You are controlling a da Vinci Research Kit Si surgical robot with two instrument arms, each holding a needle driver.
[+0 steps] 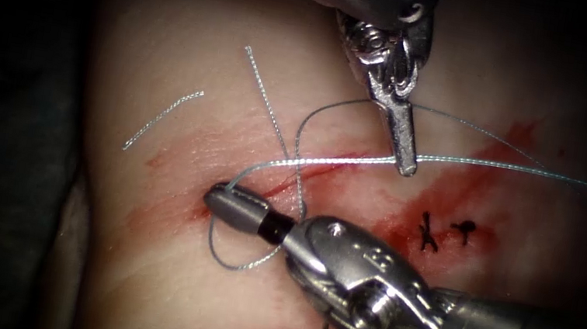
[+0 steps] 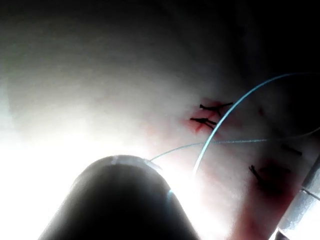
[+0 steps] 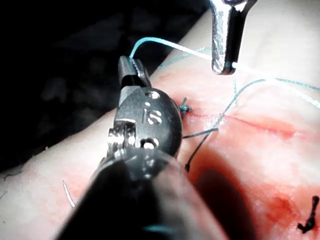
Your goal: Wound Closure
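You are at a surgical training bench, not an operating room. A pale slab of tissue (image 1: 158,277) fills your endoscope view, streaked with red fluid (image 1: 462,191), carrying dark finished stitches (image 1: 428,233) and loose cut ends of thread (image 1: 163,119), with darkness past its left edge.

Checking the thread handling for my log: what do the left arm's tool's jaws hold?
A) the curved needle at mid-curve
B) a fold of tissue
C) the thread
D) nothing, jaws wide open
C: the left tool, coming down from above, has its jaws shut on the thread, which runs in a slack curve across the tissue.
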